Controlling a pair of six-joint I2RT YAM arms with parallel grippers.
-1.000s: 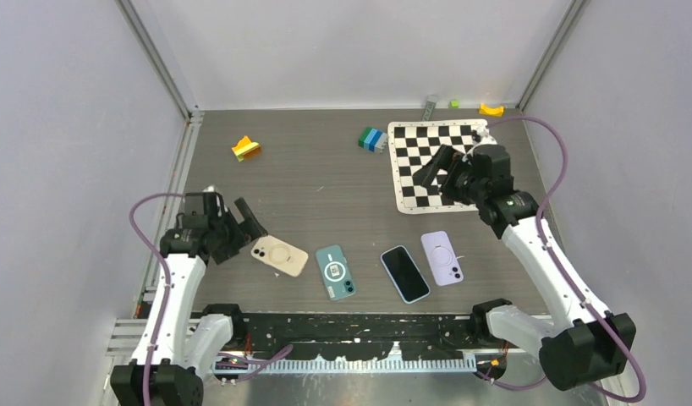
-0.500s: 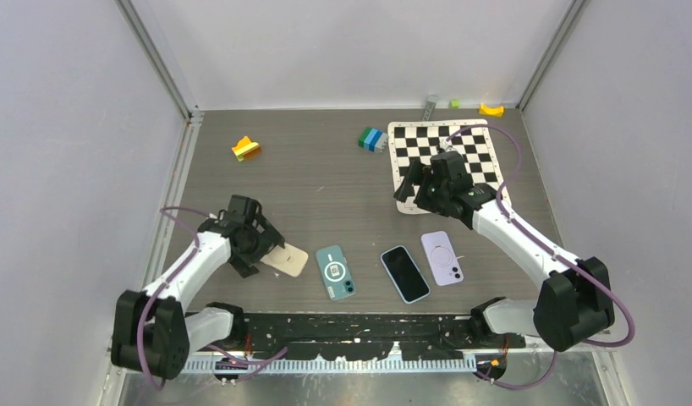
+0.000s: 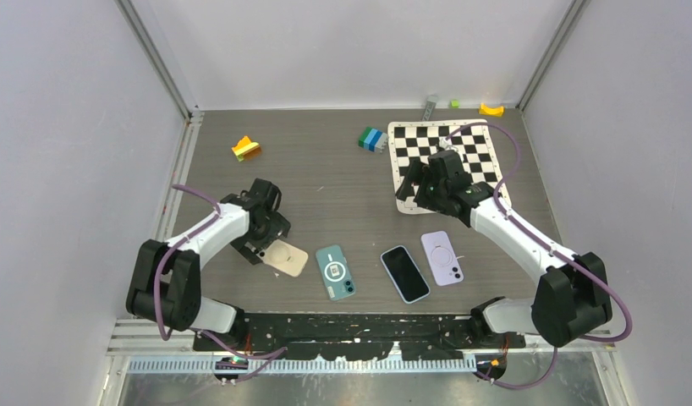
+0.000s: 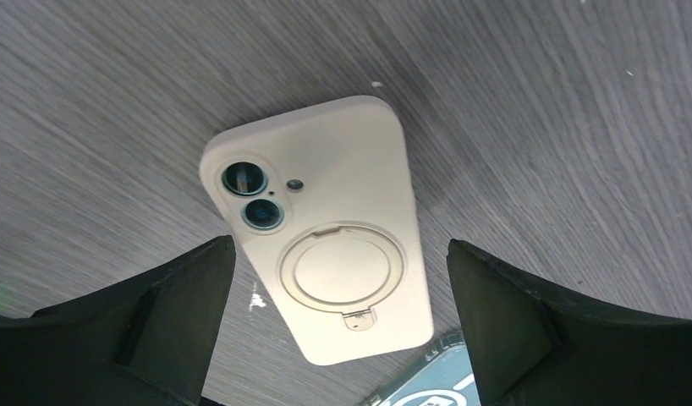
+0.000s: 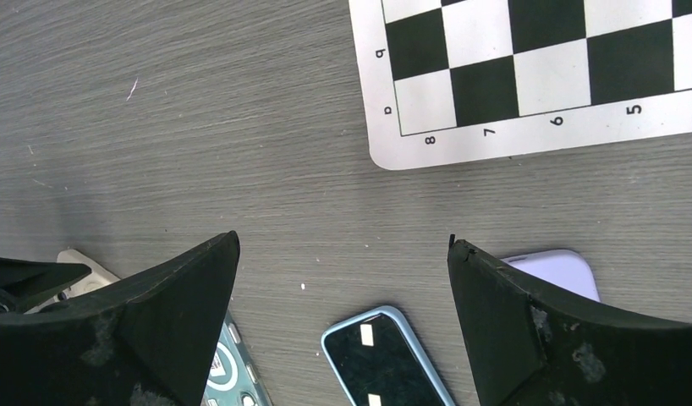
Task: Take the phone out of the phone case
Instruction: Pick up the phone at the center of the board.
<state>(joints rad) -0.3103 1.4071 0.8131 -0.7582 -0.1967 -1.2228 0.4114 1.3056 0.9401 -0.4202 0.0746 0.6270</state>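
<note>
Your beige phone case (image 4: 324, 216), with the phone inside and its back turned up, lies flat at the near left of the grey wood-grain surface (image 3: 326, 182). Its long axis runs on a slant. The end with two camera lenses points far-left and the ring-stand end points near-right, toward the teal case (image 3: 336, 271).

Your left pincer (image 4: 338, 247) hangs over it with its fingers wide apart, one on either side of the case, gripping nothing. Your right pincer (image 5: 341, 245) is spread too, and also holds nothing. It is above bare surface by the near corner of the chessboard mat (image 3: 448, 148).

White walls with metal posts close in the space.

You have four phones in a near row: beige, teal, a blue-edged one (image 3: 405, 273) lying screen up, and a lilac one (image 3: 442, 257). There is one mat, and four small coloured toy pieces lie along the far side.
</note>
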